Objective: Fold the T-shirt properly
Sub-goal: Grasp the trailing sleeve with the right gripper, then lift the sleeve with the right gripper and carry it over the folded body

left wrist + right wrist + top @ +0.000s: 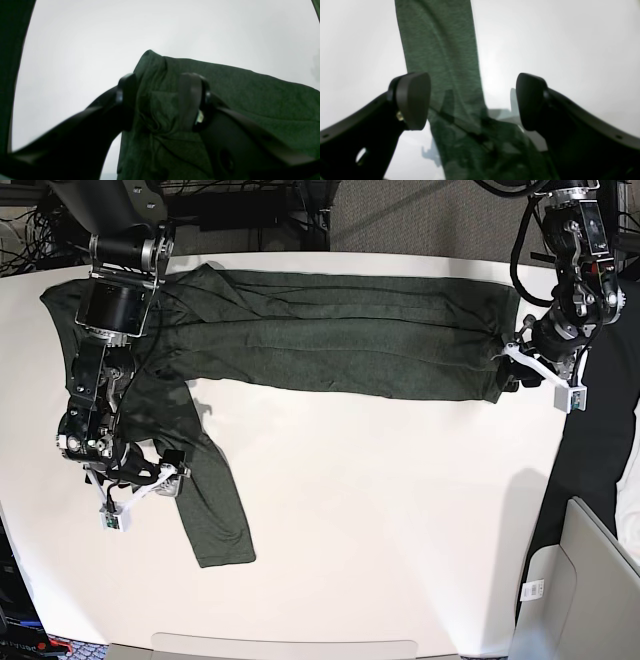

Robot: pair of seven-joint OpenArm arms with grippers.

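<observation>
Two arms working: we're holding our left end effector (162, 100) part open above the T-shirt, right end effector (472, 100) gaping over the sleeve (215, 510), risking a skewed, bunched fold.

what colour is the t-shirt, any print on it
Dark olive-green heathered T-shirt, no print; the base view shows it best.

we see our left pincer (162, 100) part open over the t-shirt (340, 330), arm held well above the table; our right pincer (472, 100) stands wide apart, holding nothing.
</observation>
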